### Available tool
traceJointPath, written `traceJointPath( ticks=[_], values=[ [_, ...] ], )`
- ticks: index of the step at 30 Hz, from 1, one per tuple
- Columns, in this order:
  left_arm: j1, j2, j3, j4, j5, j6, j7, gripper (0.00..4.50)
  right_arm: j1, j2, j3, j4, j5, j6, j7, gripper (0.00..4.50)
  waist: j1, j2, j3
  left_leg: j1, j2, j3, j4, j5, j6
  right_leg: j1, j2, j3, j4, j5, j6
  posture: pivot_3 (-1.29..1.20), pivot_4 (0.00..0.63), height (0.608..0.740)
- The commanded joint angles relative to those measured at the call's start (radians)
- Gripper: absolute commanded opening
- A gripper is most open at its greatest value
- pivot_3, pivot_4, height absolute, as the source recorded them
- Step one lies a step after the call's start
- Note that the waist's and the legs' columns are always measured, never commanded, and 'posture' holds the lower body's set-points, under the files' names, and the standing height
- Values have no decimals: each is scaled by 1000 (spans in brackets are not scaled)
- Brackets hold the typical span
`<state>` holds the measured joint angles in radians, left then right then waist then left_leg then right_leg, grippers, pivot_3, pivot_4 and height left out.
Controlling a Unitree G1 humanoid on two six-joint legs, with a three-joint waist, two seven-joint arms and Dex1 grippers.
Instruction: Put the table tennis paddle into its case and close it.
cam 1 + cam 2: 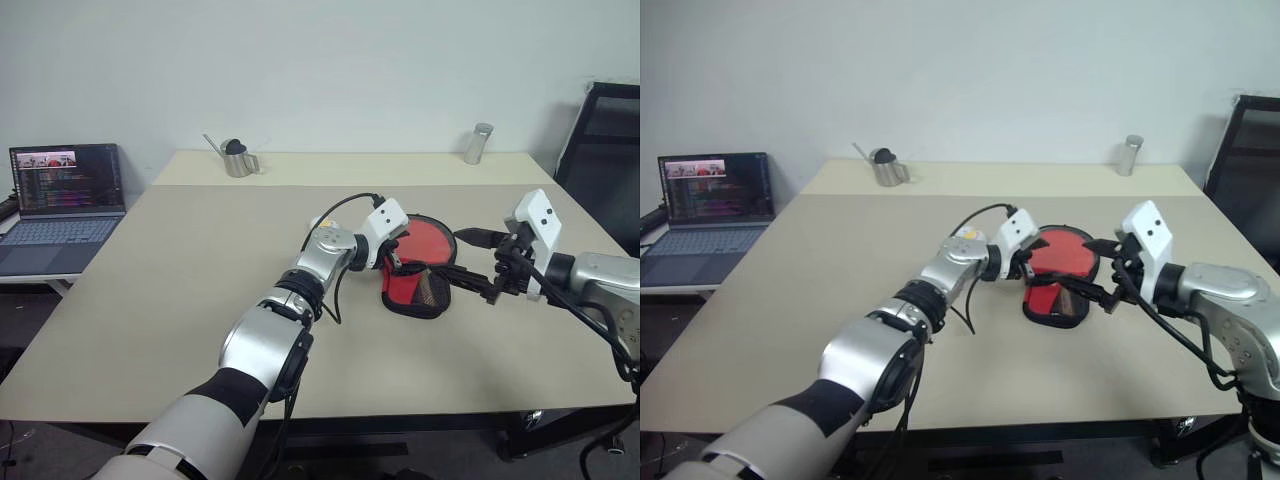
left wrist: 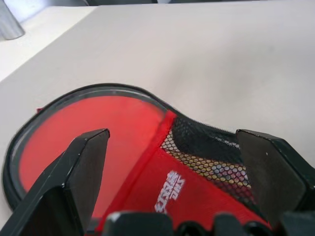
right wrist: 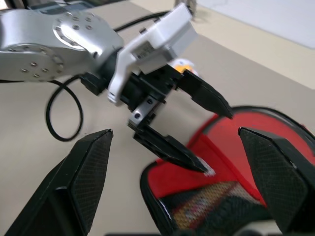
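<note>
The table tennis paddle (image 1: pixel 432 240) lies right of the table's middle with its round red face up. Its case (image 1: pixel 410 292) covers the near part with red fabric, a white logo and a mesh pocket (image 2: pixel 211 160); the handle is hidden. My left gripper (image 1: pixel 405 254) reaches in from the left and hangs open just over the case's edge, one finger above the red face (image 2: pixel 98 132), the other above the mesh. My right gripper (image 1: pixel 468 262) stands open at the case's right side and points at it. The right wrist view shows the left gripper (image 3: pixel 216 141) above the case (image 3: pixel 216 201).
An open laptop (image 1: pixel 65 205) sits on a side table at the far left. A small metal watering can (image 1: pixel 238 158) and a metal cup (image 1: pixel 478 143) stand along the table's back. A black chair (image 1: pixel 610 150) is at the right.
</note>
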<state>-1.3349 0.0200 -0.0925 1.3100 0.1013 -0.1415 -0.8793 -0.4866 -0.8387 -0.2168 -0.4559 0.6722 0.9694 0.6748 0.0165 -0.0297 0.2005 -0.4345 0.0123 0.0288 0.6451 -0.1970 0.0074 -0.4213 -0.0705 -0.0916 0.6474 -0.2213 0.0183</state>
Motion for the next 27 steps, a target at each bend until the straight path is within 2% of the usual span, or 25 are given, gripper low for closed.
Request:
traceJointPath(
  ticks=[1, 7, 13, 22, 27],
  values=[
    [-3, 44, 13, -19, -1, -39, -31, 4500, 5, -18, -45, 14, 12, 30, -23, 4480, -1, 0, 0, 0, 0, 0, 0, 0, 0, 0, 0, 0, 0, 0, 0, 0, 150, 740],
    [39, 154, 65, -72, -64, -50, -170, 4500, -36, 90, -51, 153, 33, 64, -102, 4480, -5, 0, 0, 0, 0, 0, 0, 0, 0, 0, 0, 0, 0, 0, 0, 0, 150, 740],
    [135, 270, 115, -305, -167, 47, -332, 4500, -73, 157, 38, 370, -112, 13, -199, 4480, -8, 0, 0, 0, -1, 0, 0, 0, 0, 0, 0, 1, 0, 0, -1, 0, 150, 740],
    [369, 377, 117, -710, -237, 251, -302, 4500, -159, 302, 109, 693, -283, -173, -262, 4480, -18, 1, 0, 1, 0, 0, 0, 0, 0, 0, 0, 2, 1, 3, -5, 0, 150, 740],
    [410, 391, 112, -805, -259, 319, -265, 4500, -220, 356, 109, 841, -334, -267, -259, 4480, -17, 1, 0, 1, 0, 0, 1, 0, 0, 0, 0, 2, 2, 3, -4, 0, 150, 740]
  ],
)
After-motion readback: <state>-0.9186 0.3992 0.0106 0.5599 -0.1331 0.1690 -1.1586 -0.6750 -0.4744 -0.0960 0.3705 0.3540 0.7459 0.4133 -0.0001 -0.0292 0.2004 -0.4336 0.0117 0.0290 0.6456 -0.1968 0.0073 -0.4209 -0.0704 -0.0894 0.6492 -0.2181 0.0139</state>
